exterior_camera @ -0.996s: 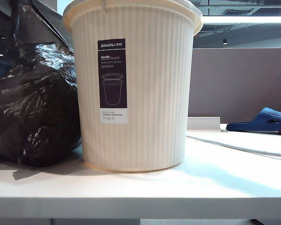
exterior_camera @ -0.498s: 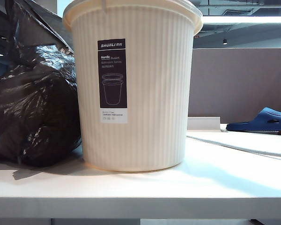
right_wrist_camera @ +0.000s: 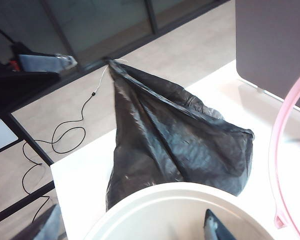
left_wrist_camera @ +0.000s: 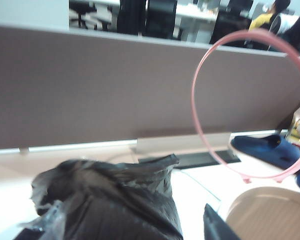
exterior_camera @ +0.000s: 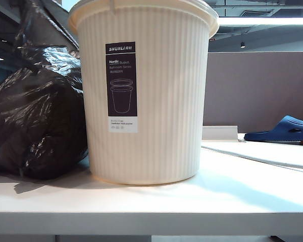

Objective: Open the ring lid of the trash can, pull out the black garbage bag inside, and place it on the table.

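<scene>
The cream ribbed trash can stands on the white table. Beside it on the left lies the lumpy black garbage bag, its neck rising out of frame. Neither gripper shows in the exterior view. In the left wrist view my left gripper is open, its fingers wide on either side of the bag's crumpled top. The pink ring lid stands raised over the can's rim. My right gripper hangs open over the can's mouth, with the bag beyond and the ring lid beside it.
A grey-brown partition closes the back of the table. A blue slipper and a flat white pad lie at the far right. Past the table's edge by the bag, the floor with a loose cable shows.
The bag's drawn-up neck has swayed a little to the right; its bulk stays put on the table. The can has not moved.
</scene>
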{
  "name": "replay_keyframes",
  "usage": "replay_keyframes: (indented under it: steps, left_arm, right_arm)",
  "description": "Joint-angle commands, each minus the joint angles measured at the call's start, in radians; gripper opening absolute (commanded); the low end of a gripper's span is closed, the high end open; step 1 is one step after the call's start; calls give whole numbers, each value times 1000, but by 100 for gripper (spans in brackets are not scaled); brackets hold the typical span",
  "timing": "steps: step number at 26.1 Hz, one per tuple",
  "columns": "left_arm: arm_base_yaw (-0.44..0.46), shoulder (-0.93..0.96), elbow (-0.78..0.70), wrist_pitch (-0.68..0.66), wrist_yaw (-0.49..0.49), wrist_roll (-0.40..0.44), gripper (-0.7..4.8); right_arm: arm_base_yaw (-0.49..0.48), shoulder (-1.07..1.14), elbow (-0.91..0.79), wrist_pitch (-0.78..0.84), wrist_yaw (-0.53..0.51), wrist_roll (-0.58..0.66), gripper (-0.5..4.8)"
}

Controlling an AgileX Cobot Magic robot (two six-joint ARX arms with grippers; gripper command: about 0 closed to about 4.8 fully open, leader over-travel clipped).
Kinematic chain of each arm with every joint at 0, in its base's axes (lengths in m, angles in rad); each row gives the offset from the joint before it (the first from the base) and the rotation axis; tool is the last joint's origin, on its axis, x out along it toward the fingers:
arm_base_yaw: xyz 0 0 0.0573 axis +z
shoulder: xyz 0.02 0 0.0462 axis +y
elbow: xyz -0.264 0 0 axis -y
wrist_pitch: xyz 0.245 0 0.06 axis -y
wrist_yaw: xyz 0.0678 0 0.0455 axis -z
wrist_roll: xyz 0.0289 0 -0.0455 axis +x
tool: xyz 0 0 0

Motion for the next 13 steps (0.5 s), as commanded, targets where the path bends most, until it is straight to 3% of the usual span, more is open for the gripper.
replay_keyframes:
  steps: [1,9,13]
  left_arm:
    - [-1,-48,2,5,5,-3,351]
    - [-2,-127,-2,-95,25,-2,350]
    - [-2,-179,-3,-83,58,-18,344]
  right_arm:
    - [1,-13,4,29,-1,-3,364]
    - [2,-17,4,16,-1,-8,364]
    - [1,-34,4,16,3,-11,363]
